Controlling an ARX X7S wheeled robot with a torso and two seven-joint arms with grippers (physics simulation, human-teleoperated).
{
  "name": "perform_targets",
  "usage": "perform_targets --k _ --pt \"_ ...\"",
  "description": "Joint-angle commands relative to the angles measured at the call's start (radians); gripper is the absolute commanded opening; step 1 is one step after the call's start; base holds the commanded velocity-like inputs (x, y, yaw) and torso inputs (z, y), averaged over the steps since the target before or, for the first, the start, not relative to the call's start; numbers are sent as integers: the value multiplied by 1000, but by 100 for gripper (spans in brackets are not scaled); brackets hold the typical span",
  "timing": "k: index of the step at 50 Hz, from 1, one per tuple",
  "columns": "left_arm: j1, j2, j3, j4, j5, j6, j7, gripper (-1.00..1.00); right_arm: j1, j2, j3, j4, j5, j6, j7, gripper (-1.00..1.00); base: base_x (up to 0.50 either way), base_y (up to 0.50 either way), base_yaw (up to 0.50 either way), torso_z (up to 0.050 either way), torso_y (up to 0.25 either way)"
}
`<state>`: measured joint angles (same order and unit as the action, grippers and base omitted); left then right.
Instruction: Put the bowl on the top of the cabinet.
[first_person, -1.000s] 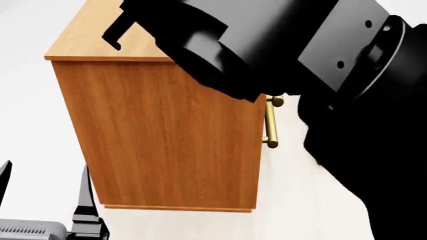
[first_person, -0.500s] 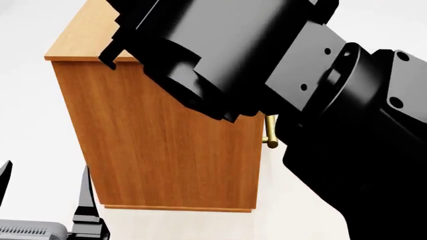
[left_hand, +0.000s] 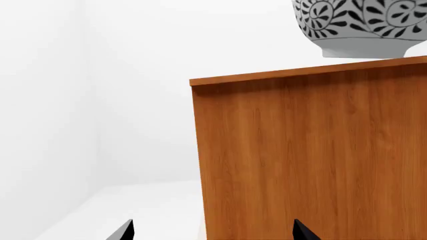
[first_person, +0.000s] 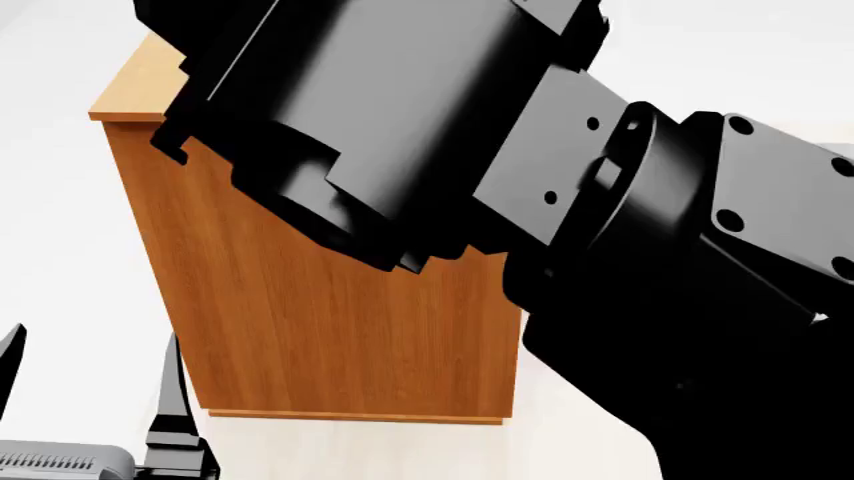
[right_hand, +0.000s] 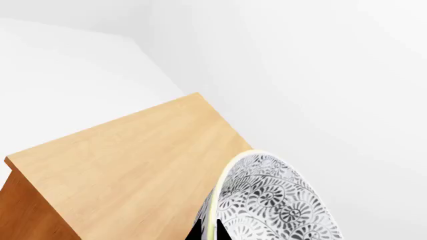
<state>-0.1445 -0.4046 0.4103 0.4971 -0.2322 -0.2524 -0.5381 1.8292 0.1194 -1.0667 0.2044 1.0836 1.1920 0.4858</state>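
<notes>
1. We found the bowl (left_hand: 363, 27) held with its foot just above the top of the cabinet (left_hand: 307, 160), seen from below in the left wrist view; in the right wrist view the bowl (right_hand: 277, 200) was toward one end of that top, most of the top bare.
2. The right gripper (right_hand: 208, 231) had a dark fingertip on each side of the bowl's rim, apparently gripping it; we judged the bowl still held, not yet set down.
3. The left gripper (first_person: 87, 385) hung low beside the cabinet's foot, fingers spread and empty, far below the bowl.
4. The right arm was plainly nearer.
</notes>
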Motion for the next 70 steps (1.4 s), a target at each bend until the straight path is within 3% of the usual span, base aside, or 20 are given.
perform_targets --k 1,35,36,59,70 --pt "2 -3 1 1 -1 2 -2 100 -7 -15 -5 -20 -18 -2 9 -100 0 0 0 0 0" --pt "-4 -11 -3 -15 -12 8 -2 100 -18 -46 -57 59 -89 -130 -53 -100 0 0 0 0 0" --pt "-4 -11 -5 -14 -15 5 -2 100 -14 -41 -50 50 -79 -127 -57 100 0 0 0 0 10" --pt "-3 -14 -1 -8 -14 5 -9 100 63 67 39 -27 -18 -94 -29 100 0 0 0 0 0" --pt "-11 -12 10 3 -12 -10 -12 100 177 122 142 -71 47 -51 1 100 0 0 0 0 0"
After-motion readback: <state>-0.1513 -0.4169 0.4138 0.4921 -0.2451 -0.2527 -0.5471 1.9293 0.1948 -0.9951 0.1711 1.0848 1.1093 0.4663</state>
